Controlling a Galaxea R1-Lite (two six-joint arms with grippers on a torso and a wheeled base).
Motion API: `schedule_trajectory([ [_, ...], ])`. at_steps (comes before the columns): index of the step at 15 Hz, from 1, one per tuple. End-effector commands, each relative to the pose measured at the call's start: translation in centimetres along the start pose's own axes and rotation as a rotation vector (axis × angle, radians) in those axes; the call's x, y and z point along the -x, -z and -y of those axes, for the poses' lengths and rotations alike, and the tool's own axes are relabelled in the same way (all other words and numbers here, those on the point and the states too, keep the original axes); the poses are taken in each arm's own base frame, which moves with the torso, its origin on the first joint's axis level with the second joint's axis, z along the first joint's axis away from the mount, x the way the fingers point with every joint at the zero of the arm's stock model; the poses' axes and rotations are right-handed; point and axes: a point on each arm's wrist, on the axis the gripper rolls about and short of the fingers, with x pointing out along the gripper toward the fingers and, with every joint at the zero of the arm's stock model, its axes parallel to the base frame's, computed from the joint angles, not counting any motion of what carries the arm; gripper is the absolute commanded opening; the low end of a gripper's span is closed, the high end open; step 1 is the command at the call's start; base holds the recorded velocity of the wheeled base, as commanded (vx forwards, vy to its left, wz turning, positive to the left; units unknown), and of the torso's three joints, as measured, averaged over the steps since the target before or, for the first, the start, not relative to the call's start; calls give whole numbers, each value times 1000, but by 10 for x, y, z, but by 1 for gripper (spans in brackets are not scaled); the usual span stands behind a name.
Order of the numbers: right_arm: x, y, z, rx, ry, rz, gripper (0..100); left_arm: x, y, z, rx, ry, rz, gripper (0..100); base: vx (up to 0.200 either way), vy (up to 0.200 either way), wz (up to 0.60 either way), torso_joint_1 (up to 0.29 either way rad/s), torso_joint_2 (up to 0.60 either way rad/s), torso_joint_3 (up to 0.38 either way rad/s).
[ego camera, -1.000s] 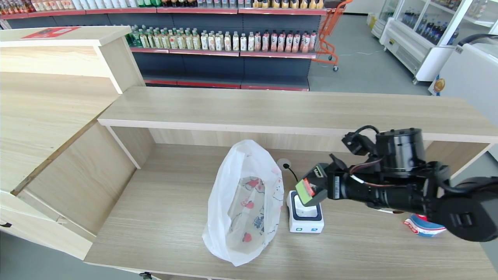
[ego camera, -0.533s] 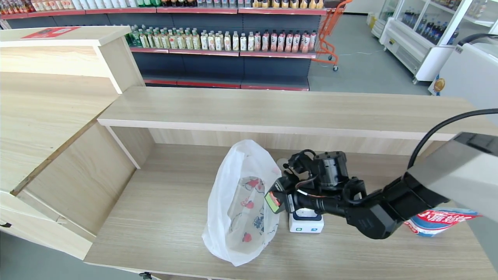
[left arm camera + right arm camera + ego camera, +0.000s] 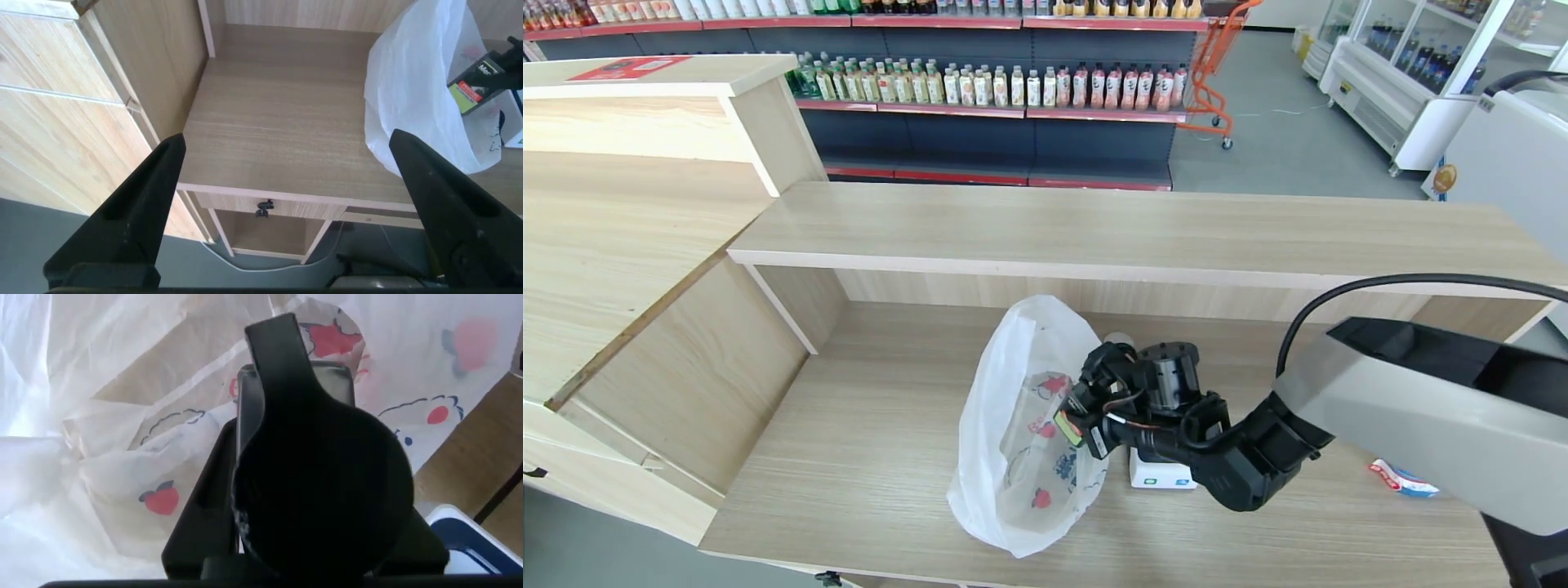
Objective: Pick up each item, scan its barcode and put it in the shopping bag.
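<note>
Right gripper [image 3: 1075,421]: jaws clamp green-red packet [image 3: 1065,428] at shopping bag [image 3: 1001,498] mouth; label print unreadable. Left gripper [image 3: 288,140]: jaws wide apart.

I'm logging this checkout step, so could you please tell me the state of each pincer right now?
Left pincer: open, empty.
Right pincer: shut on a small green packet, by the shopping bag.

1. The right arm [image 3: 1421,416] wears a broad light-grey shell on its upper link, with a black recessed panel along the top.
2. A thick black cable [image 3: 1421,278] arcs over that shell.
3. The forward links [image 3: 1241,465] are matt black and rounded at the joints.
4. A black cylindrical motor housing [image 3: 1172,376] has thin coloured wires [image 3: 1125,402] looped beside it.
5. The left gripper [image 3: 288,140] has two black, wedge-shaped jaws that taper to their tips.
</note>
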Motion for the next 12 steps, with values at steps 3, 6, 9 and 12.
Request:
schedule_trajectory([
  [3, -13, 9, -4, 6, 25, -15, 100, 0, 0, 0, 0, 0, 0, 100, 0, 0, 0, 0, 0, 0],
  [6, -2, -13, -3, -147, 23, 35, 100, 0, 0, 0, 0, -2, -1, 100, 0, 0, 0, 0, 0, 0],
  [9, 24, -28, 1, -371, 31, 26, 100, 0, 0, 0, 0, 0, 0, 100, 0, 0, 0, 0, 0, 0],
  [12, 63, -25, 16, -549, 73, -21, 100, 0, 0, 0, 0, -2, 0, 100, 0, 0, 0, 0, 0, 0],
])
